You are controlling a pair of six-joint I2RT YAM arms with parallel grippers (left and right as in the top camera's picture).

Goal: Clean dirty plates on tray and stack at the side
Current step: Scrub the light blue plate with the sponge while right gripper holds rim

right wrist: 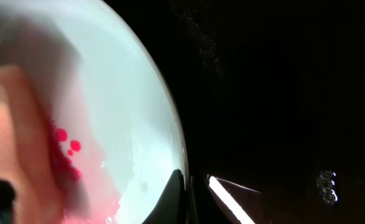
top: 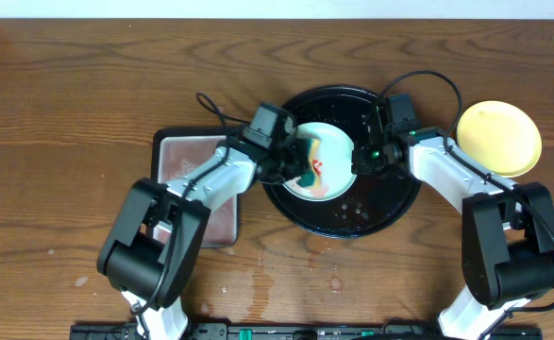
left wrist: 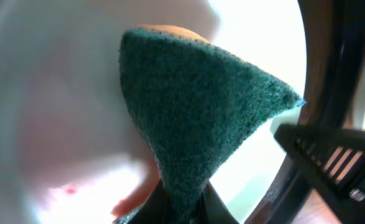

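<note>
A pale mint-green plate with red sauce smears lies in the large round black tray. My left gripper is shut on a green sponge and presses it onto the plate's left part. My right gripper is shut on the plate's right rim, one finger over the rim and one under it. Red smears show on the plate in the right wrist view. A clean pale yellow plate sits on the table to the right of the tray.
A small rectangular black-rimmed tray lies left of the round tray, under my left arm. The tray floor right of the plate is wet and dark. Water drops dot the table near the front edge.
</note>
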